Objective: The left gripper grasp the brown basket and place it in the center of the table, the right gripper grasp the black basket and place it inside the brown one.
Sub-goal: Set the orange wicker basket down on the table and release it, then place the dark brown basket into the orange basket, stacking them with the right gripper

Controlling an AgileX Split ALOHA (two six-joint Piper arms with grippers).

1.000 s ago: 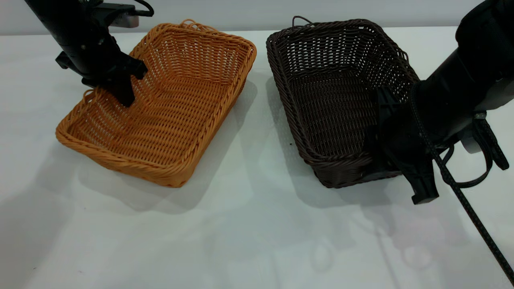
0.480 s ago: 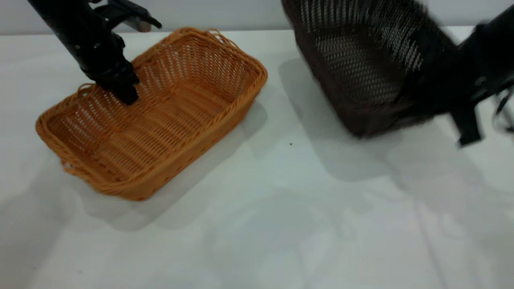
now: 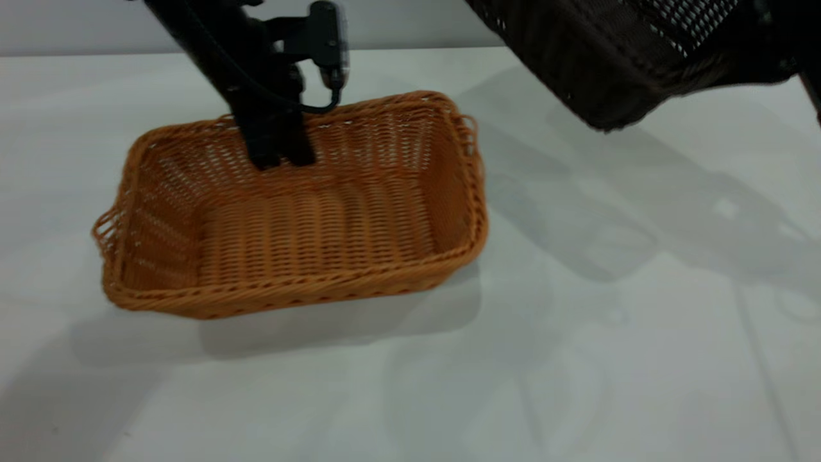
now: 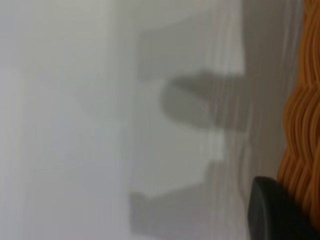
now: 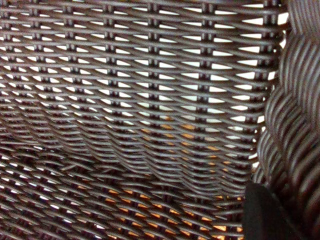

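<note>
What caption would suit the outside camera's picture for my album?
Left end effector grips the brown basket by its far rim on the table; the black basket hangs tilted in the air.

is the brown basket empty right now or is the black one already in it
Empty. The brown basket shows only bare woven floor, the left gripper at its far rim. The black basket hangs above the table.

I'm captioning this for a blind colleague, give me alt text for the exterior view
The left gripper grips the far long rim of the brown basket, which sits on the white table. At upper right, the black basket hangs tilted in the air, clear of the table, held by the right gripper.
</note>
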